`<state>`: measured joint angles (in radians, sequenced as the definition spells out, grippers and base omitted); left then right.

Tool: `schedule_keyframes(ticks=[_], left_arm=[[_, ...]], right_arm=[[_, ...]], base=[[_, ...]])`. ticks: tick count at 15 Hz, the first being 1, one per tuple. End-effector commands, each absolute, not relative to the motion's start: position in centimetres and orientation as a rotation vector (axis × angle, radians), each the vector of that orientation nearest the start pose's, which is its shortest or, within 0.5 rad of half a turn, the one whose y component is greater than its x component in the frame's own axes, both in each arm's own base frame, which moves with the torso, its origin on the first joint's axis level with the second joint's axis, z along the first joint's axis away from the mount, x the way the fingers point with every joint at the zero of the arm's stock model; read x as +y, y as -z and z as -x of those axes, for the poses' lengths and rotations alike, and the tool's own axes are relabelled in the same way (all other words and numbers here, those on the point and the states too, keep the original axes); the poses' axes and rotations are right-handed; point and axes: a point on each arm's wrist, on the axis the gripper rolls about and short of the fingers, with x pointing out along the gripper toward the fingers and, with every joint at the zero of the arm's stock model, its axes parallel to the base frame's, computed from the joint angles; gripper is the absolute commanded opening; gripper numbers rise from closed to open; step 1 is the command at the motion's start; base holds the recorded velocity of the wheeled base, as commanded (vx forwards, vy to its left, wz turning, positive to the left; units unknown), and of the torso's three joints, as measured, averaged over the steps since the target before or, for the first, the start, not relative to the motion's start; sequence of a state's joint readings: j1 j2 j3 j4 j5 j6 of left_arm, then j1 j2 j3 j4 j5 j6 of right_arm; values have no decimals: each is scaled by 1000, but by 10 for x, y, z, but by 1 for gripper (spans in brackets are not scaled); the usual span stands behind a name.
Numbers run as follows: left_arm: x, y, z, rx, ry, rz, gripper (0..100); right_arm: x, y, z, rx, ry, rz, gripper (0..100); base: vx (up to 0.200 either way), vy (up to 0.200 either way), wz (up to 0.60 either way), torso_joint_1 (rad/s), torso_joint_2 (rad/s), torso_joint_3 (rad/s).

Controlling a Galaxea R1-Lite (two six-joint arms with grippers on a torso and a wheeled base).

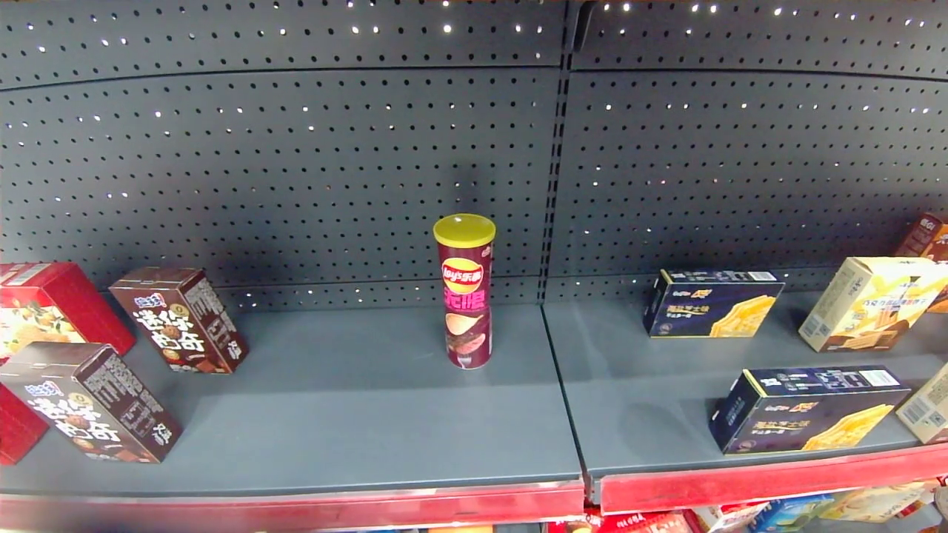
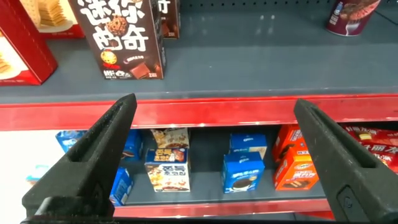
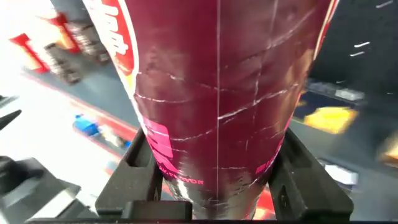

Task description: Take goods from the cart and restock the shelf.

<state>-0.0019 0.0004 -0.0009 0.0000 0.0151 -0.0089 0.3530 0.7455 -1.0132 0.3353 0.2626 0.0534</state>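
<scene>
Right gripper: closed on a maroon chip can, with one black finger on each side of the can body. The background behind this can is blurred; it appears to show shelf edges and boxed goods, so the can's exact position cannot be told.

Left gripper: open, fingers spread wide, holding nothing. It sits in front of the red front edge of the shelf, about level with that edge. Below the edge, a lower shelf carries blue boxes and an orange box.

Shelf contents, head view:
- Second chip can: upright, yellow lid on top, at the centre toward the far side, just left of the seam between the two shelf boards.
- Far brown box and near brown box: upright on the left, well apart from the second chip can.
- Red box: at the left end, just beside the brown boxes.
- Far navy box and near navy box: on the right board, each lying on a long side.
- Cream box: at the right end, beside the far navy box.
</scene>
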Motion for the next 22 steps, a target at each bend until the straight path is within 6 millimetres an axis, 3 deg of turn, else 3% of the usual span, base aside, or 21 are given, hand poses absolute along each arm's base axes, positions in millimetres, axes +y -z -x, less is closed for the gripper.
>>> schedule_keyframes(ticks=[1, 5, 6, 8, 9, 11, 13, 15, 18, 22], left_arm=[[0, -76, 23, 1, -14, 9, 100], [0, -76, 23, 3, -3, -5, 100], [0, -86, 23, -5, 9, -31, 100], [-2, -148, 3, 70, 100, -162, 100], [-3, -192, -23, 99, 127, -188, 100], [-6, -215, -53, 166, 191, -183, 100], [-20, -211, -85, 302, 342, -201, 100], [-28, -207, -100, 352, 411, -204, 100], [-34, -204, -122, 424, 390, -210, 100], [-53, -203, -177, 470, 423, -204, 100]], right_arm=[[17, -307, -25, 105, -647, -67, 0], [10, -293, -14, 94, -577, -91, 0], [10, -292, -13, 100, -563, -99, 0], [11, -292, -17, 122, -563, -101, 0], [14, -290, -24, 149, -563, -98, 0], [18, -289, -33, 176, -566, -95, 0], [18, -292, -35, 171, -554, -96, 0], [18, -292, -34, 164, -533, -94, 0], [18, -291, -35, 171, -535, -93, 0], [18, -291, -36, 174, -532, -93, 0]], base=[[0, 0, 0, 0, 0, 0], [0, 0, 0, 0, 0, 0], [0, 0, 0, 0, 0, 0], [0, 0, 0, 0, 0, 0], [0, 0, 0, 0, 0, 0], [0, 0, 0, 0, 0, 0], [0, 0, 0, 0, 0, 0], [0, 0, 0, 0, 0, 0], [0, 0, 0, 0, 0, 0], [0, 0, 0, 0, 0, 0]])
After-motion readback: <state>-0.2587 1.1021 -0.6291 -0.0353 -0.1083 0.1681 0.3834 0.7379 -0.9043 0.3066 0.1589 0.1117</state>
